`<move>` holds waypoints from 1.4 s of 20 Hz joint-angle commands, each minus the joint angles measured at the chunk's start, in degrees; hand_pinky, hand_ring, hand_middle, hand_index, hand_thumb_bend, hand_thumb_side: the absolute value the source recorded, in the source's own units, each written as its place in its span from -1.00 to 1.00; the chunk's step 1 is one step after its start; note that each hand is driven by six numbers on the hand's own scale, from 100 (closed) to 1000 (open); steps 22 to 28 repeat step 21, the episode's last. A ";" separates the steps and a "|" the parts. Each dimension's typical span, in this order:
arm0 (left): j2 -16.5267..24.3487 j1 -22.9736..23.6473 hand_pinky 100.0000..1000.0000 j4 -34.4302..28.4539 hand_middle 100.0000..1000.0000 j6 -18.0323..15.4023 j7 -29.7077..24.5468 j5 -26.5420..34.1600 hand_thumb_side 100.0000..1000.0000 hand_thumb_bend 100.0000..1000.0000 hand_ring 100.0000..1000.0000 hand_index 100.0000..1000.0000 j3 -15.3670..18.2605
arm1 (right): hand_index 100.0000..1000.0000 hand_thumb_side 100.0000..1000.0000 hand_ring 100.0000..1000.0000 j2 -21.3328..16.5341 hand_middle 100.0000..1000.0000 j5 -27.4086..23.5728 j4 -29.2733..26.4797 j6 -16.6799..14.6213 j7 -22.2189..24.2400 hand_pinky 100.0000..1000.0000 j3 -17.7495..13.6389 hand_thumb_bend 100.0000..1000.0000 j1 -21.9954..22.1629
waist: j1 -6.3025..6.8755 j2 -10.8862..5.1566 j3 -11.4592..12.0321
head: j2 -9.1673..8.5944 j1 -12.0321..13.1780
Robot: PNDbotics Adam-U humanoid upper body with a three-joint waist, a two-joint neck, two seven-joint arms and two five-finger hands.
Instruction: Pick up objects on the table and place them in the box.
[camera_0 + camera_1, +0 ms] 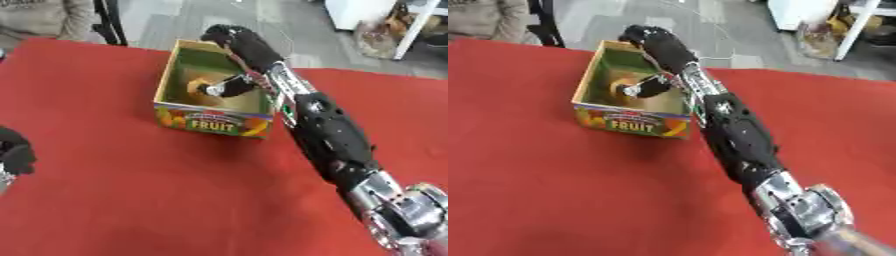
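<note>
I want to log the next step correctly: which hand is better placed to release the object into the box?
The right. The right hand is already above the open box, where an orange object lies. The left hand only shows at the view's left edge, far from the box.

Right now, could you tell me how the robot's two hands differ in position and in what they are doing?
The right hand reaches over the green-lined cardboard fruit box, its fingers spread above it, a yellow-orange object lying inside; the left hand sits idle at the left edge, away from the box. The right arm stretches across the red table; the left barely shows. Both are black.
</note>
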 commanded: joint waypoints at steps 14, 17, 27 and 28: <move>3.01 2.94 -0.19 -0.94 -0.08 0.16 3.94 -1.36 -0.41 -0.19 -0.08 0.05 4.31 | 0.64 -0.39 0.34 -5.27 0.26 -51.90 -33.27 11.77 6.21 0.10 -0.03 -0.14 17.49 | 2.08 -0.89 -11.94 | 1.97 8.07; 2.97 3.56 -0.19 -0.89 -0.08 0.25 4.09 -1.50 -0.41 -0.19 -0.08 0.05 4.53 | 0.64 -0.39 0.30 -5.02 0.22 -55.02 -37.91 13.60 5.66 0.07 -0.97 -0.21 22.06 | 2.52 -0.74 -13.95 | 2.93 8.39; 2.97 4.21 -0.19 -0.81 -0.08 0.28 4.04 -1.69 -0.40 -0.20 -0.08 0.05 4.72 | 0.65 -0.41 0.29 -4.59 0.21 -57.94 -42.04 14.31 5.32 0.06 -1.93 -0.25 27.69 | 3.00 -0.50 -16.20 | 4.41 8.83; 2.97 4.21 -0.19 -0.81 -0.08 0.28 4.04 -1.69 -0.40 -0.20 -0.08 0.05 4.72 | 0.65 -0.41 0.29 -4.59 0.21 -57.94 -42.04 14.31 5.32 0.06 -1.93 -0.25 27.69 | 3.00 -0.50 -16.20 | 4.41 8.83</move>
